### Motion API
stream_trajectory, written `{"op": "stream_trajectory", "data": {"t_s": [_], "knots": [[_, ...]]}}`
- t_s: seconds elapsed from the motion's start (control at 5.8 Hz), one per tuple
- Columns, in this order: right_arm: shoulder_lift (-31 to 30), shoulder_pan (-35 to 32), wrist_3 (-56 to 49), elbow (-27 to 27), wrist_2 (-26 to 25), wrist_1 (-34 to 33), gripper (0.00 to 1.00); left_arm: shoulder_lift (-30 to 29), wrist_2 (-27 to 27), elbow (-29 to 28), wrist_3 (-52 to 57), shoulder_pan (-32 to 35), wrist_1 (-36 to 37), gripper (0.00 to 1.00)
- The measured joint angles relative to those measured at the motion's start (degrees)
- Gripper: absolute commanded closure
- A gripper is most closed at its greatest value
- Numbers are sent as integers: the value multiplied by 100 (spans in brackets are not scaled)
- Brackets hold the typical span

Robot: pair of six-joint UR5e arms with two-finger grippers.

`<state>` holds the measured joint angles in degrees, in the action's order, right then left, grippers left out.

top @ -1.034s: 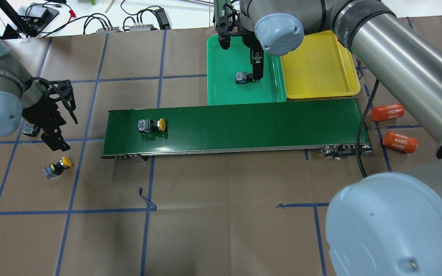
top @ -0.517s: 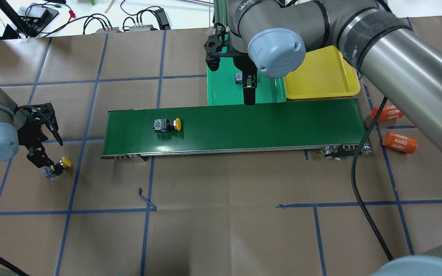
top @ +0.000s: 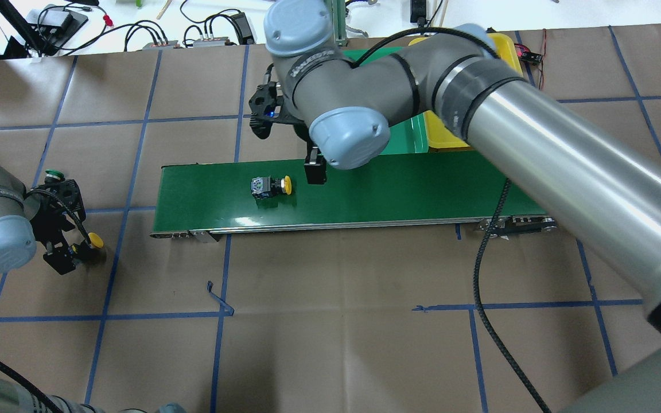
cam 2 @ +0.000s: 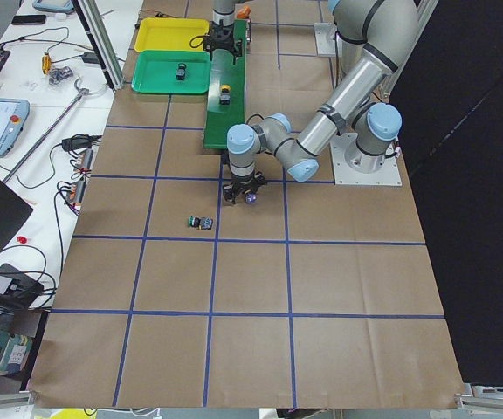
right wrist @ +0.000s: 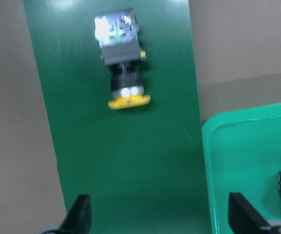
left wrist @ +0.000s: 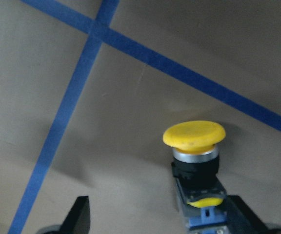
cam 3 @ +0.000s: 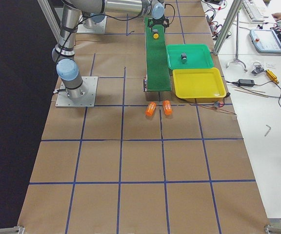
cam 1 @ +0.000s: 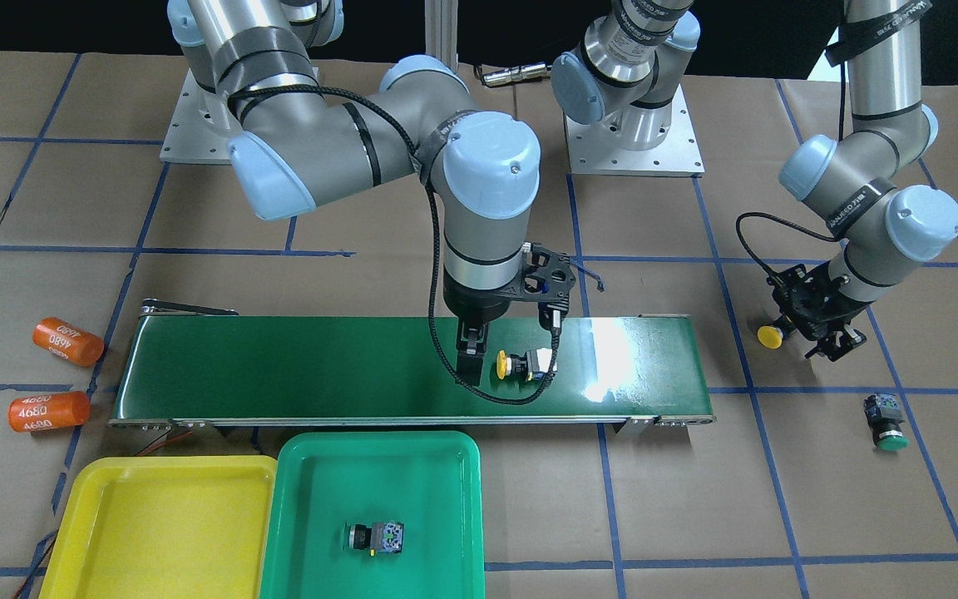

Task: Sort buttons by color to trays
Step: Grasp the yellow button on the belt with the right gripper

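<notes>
A yellow-capped button (top: 270, 186) lies on its side on the belt; it also shows in the front view (cam 1: 520, 364) and the right wrist view (right wrist: 123, 73). My right gripper (top: 314, 172) hangs open and empty just right of it. A second yellow-capped button (left wrist: 194, 161) lies on the paper between the open fingers (left wrist: 82, 214) of my left gripper (top: 69, 253). A green-capped button (cam 1: 886, 420) lies on the paper nearby. Another button (cam 1: 375, 538) lies in the green tray (cam 1: 296, 499). The yellow tray (cam 1: 163, 532) beside it holds nothing.
The long dark green conveyor belt (top: 365, 195) runs across the table's middle, in front of the trays. Two orange "4680" cylinders (cam 1: 67, 341) (cam 1: 48, 412) lie off its end. A black cable (top: 479, 275) trails from my right arm over the belt edge.
My right gripper left the green tray, with the button staying there, and came over the belt. The belt's yellow button rode rightward. My left gripper came down around the yellow button on the paper.
</notes>
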<state>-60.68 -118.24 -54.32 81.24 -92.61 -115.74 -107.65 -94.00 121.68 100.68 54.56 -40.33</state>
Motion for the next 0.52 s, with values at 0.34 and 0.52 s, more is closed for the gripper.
{"op": "stream_trajectory", "data": {"t_s": [0.34, 0.52], "knots": [[253, -118, -96, 105, 8, -309, 0, 142, 14, 230, 0, 0, 2, 10], [253, -24, -416, 307, -14, -391, 4, 200, 14, 352, 5, -31, 8, 10]]}}
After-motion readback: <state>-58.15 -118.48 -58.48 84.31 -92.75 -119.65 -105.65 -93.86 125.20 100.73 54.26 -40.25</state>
